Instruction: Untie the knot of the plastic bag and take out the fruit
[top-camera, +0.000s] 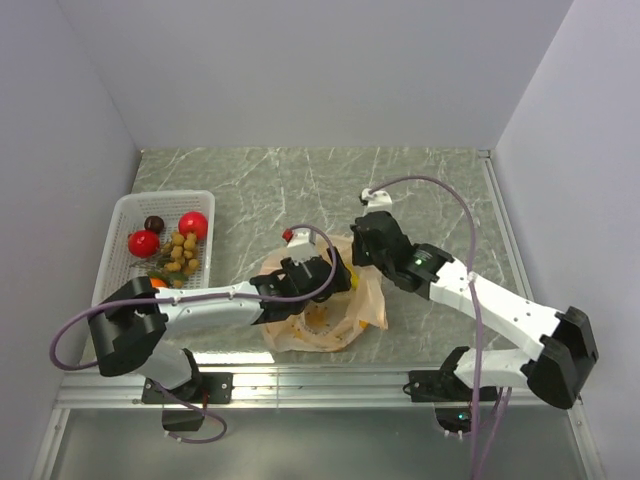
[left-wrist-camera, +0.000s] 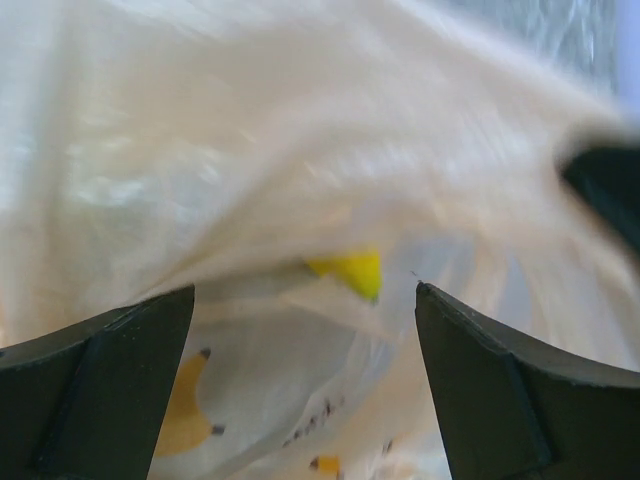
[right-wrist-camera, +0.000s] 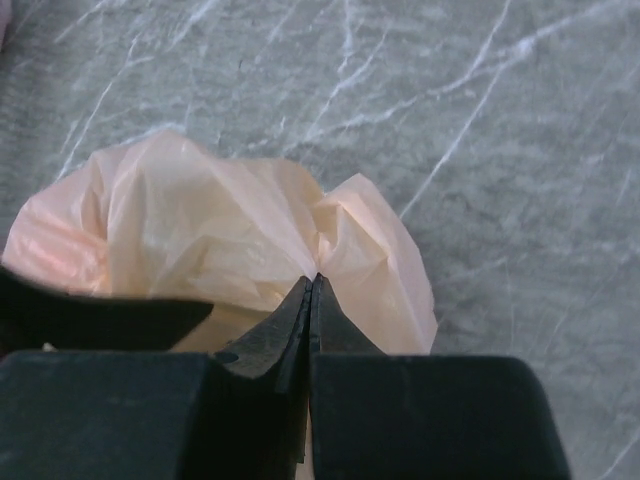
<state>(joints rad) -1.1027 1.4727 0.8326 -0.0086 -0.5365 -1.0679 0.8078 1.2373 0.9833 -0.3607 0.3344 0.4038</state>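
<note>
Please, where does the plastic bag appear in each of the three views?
Top external: the plastic bag lies at lower centre.
Left wrist: the bag fills nearly the whole picture.
Right wrist: the bag is centre-left, pinched by the right gripper.
Shared landmark: the grey marble table, top external and right wrist.

White mesh basket (top-camera: 165, 194), grey-green marbled table (top-camera: 300, 185)

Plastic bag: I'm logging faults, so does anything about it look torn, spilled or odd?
Nothing stands out. The plastic bag lies crumpled, no tear visible; the right gripper pinches a fold, the left gripper is open at it, yellow fruit inside.
</note>
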